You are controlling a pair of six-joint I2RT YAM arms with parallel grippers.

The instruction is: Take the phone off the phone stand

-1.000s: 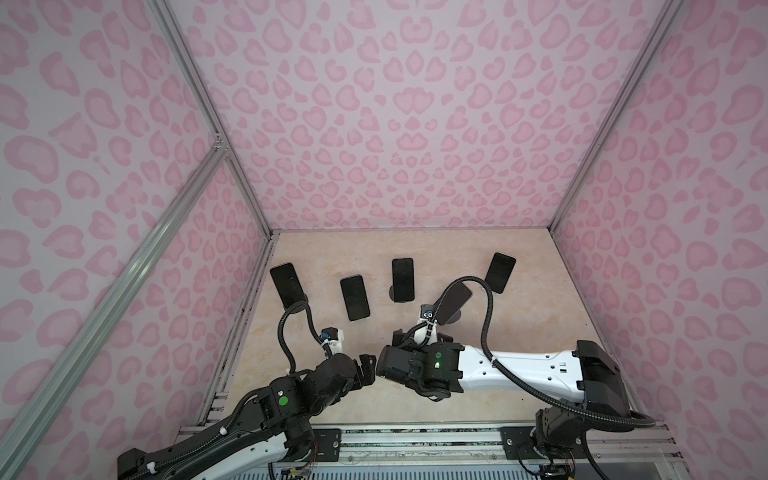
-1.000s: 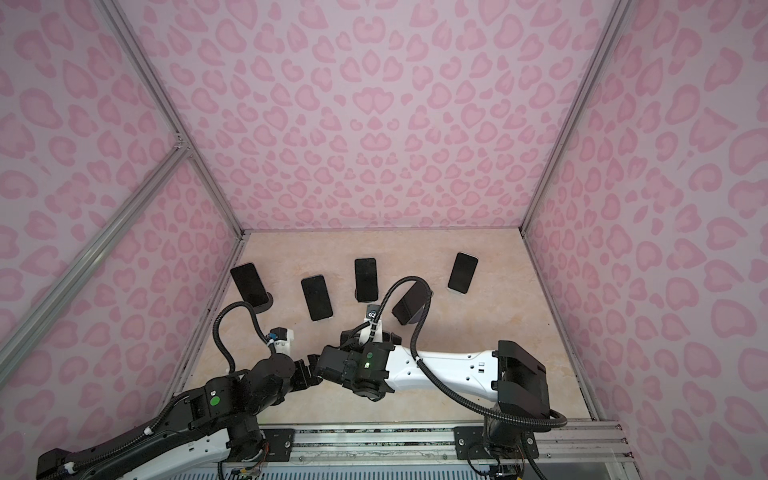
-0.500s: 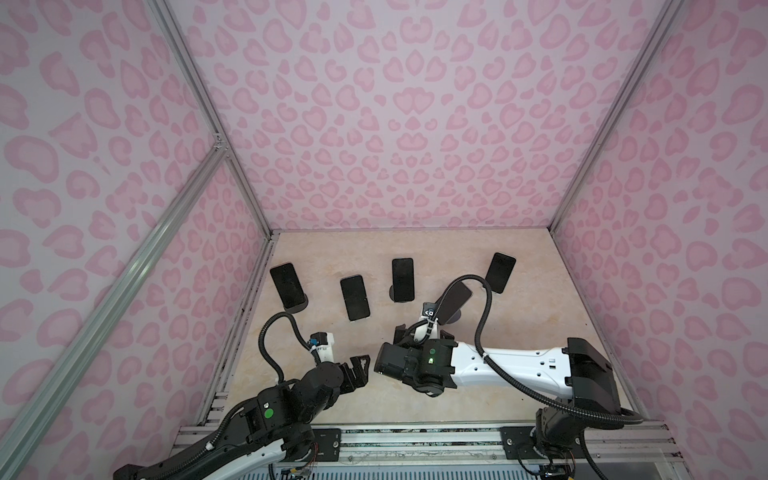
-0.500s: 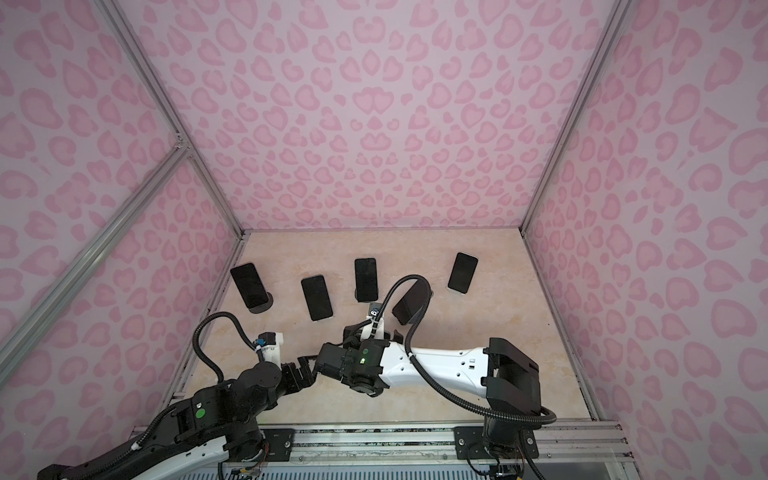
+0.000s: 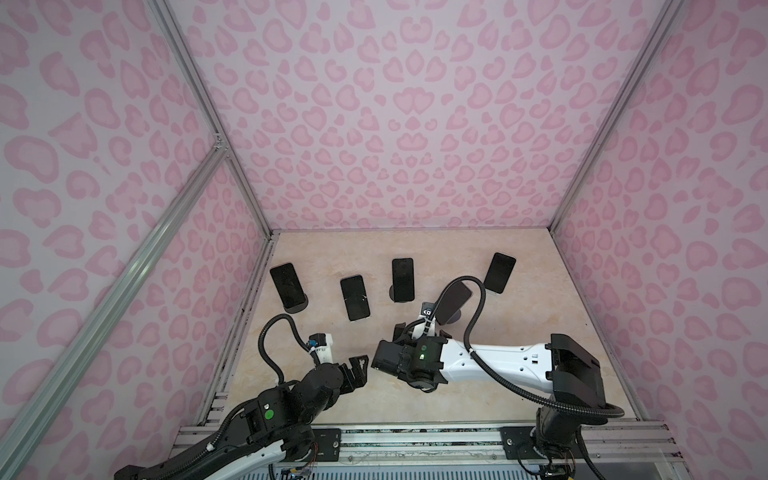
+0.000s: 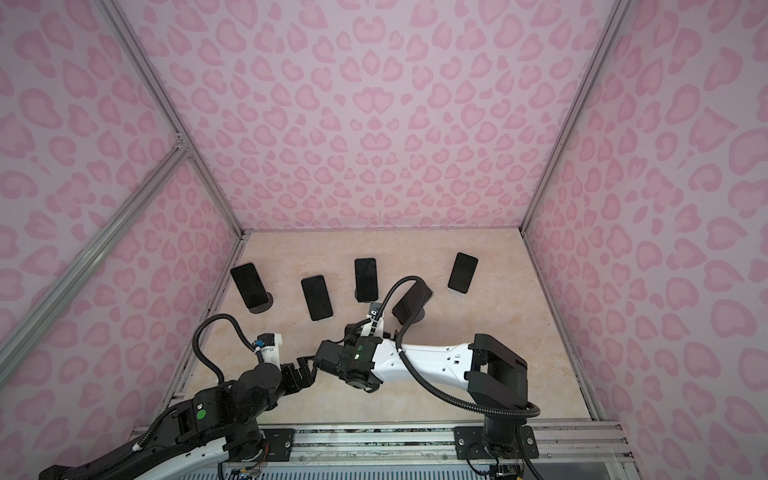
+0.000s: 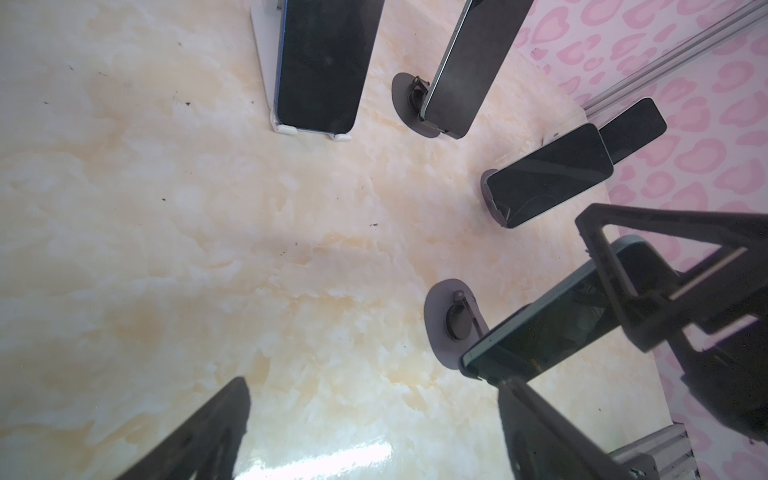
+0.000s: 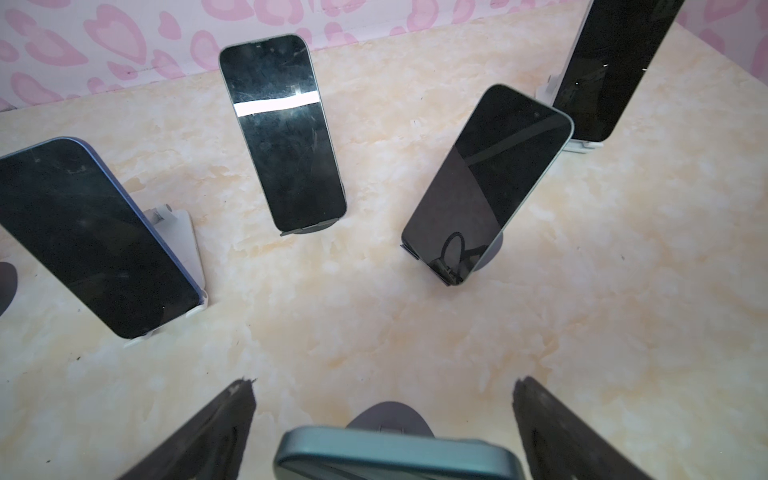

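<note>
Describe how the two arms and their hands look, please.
Both arms mix white shells with black joint housings, and a black ribbed cable loops above each. The left arm carries a round green sticker; the right arm shows a small green light. The left hand and the right hand are black, with flat tapered fingers.

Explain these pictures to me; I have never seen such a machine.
Two robot arms work at a marble-look table inside pink walls. Both top views look down on the whole scene; each wrist view comes from a camera on one arm. From above, five phones show, from the leftmost phone to the rightmost phone. A sixth, teal-edged phone on a dark stand shows only in the wrist views. The right gripper hangs open, fingers either side of its top edge. The left gripper is open too. Nothing is held.
</note>
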